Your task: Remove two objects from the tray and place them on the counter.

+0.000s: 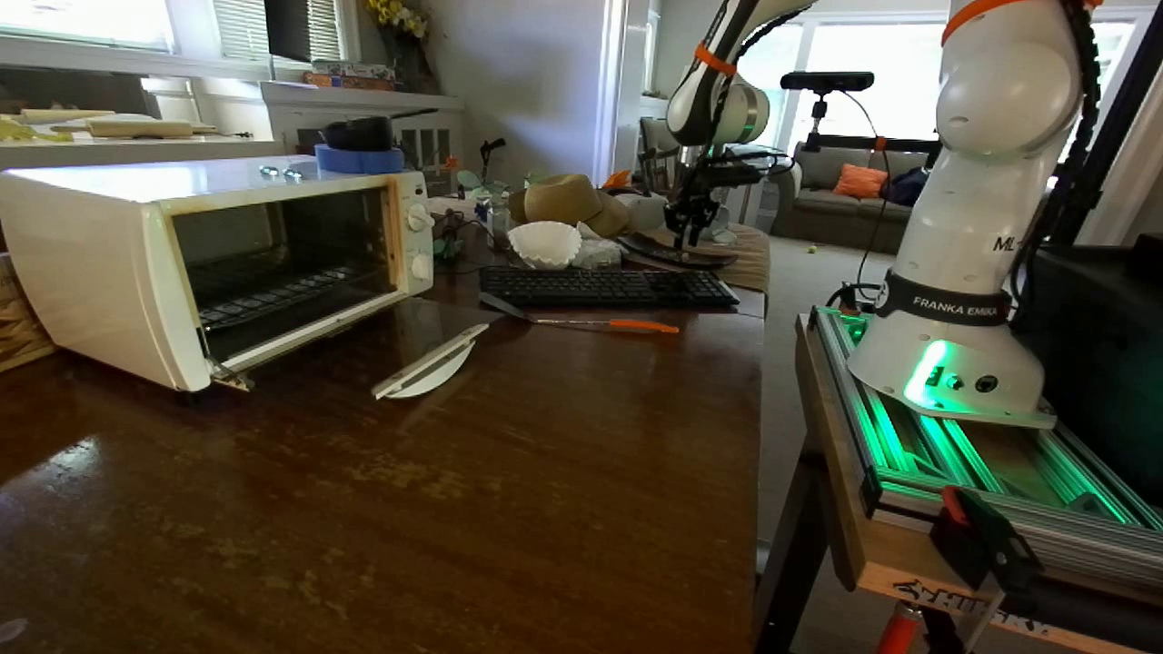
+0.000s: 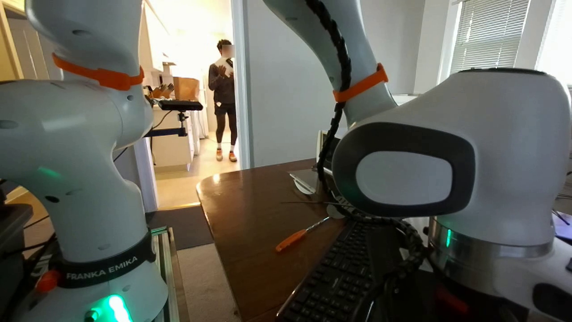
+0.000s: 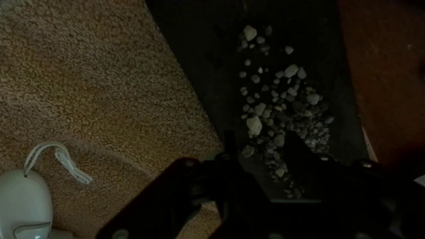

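Jaws spread over the tray (image 3: 206, 56): best centred on one larger pale stone (image 3: 254, 125), lowered straight, then brought together gently, lest the gravel (image 3: 302, 127) scatter.

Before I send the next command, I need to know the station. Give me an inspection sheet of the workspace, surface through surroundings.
Surface: glossy brown counter, finish worn in patches.
Job's things: dark tray bearing many stones; which two objects to move is not shown.
Clutter: keyboard, orange-handled tool, open toaster oven; tan cloth along the tray's edge.
Gripper: over the tray, fingers apart; contact with the stones cannot be told.
In the grip: nothing seen.
Cables: black cable along the arm; white cord on the cloth.
Surroundings: person standing beyond the doorway; sofa in the background.
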Robot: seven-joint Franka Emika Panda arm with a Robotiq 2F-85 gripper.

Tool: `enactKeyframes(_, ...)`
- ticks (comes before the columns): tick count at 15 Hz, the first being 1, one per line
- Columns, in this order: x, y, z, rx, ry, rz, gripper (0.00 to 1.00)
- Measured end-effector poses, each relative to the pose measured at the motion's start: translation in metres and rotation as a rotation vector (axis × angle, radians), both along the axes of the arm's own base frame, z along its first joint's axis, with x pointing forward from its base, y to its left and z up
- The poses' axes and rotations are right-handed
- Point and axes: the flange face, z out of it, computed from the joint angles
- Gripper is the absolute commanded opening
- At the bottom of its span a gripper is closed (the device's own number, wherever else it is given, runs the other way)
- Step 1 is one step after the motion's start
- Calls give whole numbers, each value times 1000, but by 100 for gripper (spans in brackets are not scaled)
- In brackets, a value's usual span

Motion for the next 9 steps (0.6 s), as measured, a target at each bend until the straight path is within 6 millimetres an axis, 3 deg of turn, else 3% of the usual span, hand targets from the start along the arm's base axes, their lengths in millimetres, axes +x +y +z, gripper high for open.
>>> enactKeyframes(2, 0, 0, -1, 1, 3, 7, 39)
enactKeyframes(3, -1, 0, -2, 2, 5, 10, 30)
enactKeyframes(5, -1, 0, -4, 4, 8, 14, 33)
enactKeyframes(6, -1, 1, -5, 5, 9, 16, 29)
enactKeyframes(9, -2, 1, -8, 10, 13, 21, 30)
